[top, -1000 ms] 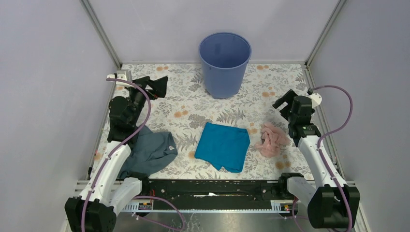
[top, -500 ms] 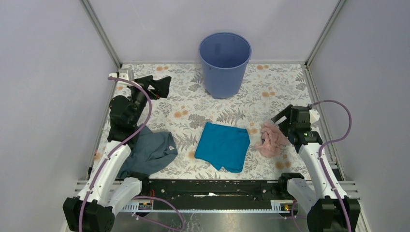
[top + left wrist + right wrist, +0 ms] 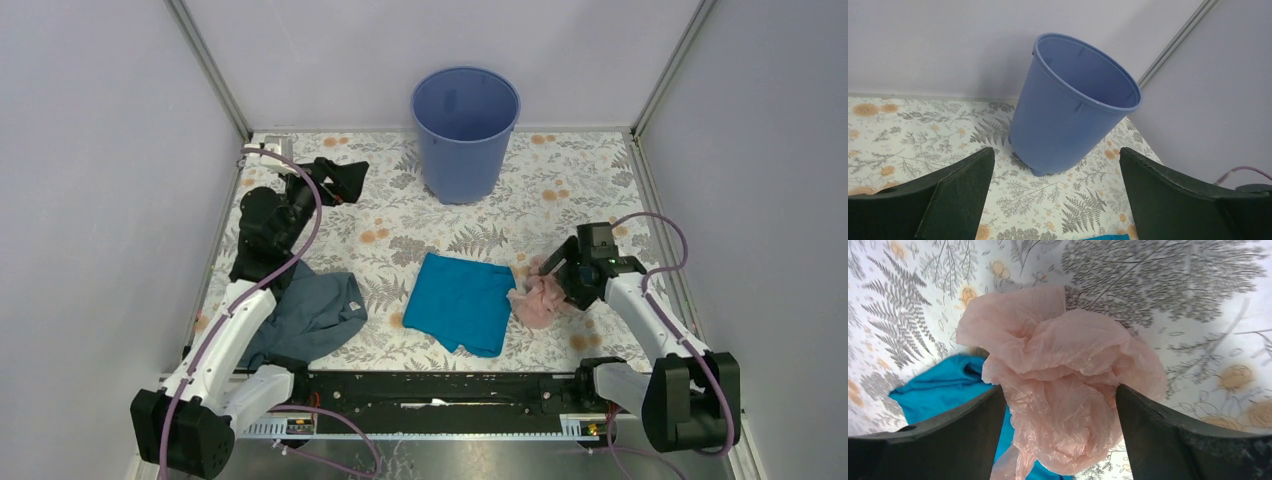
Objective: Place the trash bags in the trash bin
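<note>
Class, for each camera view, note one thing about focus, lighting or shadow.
Top external: even, soft light, only a faint shadow at the trash bin base. Left wrist: bin sharp, left gripper's fingers dark and soft-edged. Right wrist: pink trash bag crisp.

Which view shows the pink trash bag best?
Right wrist: the pink trash bag fills the frame, inside the open right gripper. Top external shows it small against the teal cloth, partly behind the gripper; left wrist misses it.

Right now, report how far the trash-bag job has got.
Nothing done: the round blue plastic bin shows no bag inside. In hand: the right gripper, open, straddles the crumpled pink plastic bag, not gripping. The left gripper is open, empty. Remaining: grip, carry, drop.
</note>
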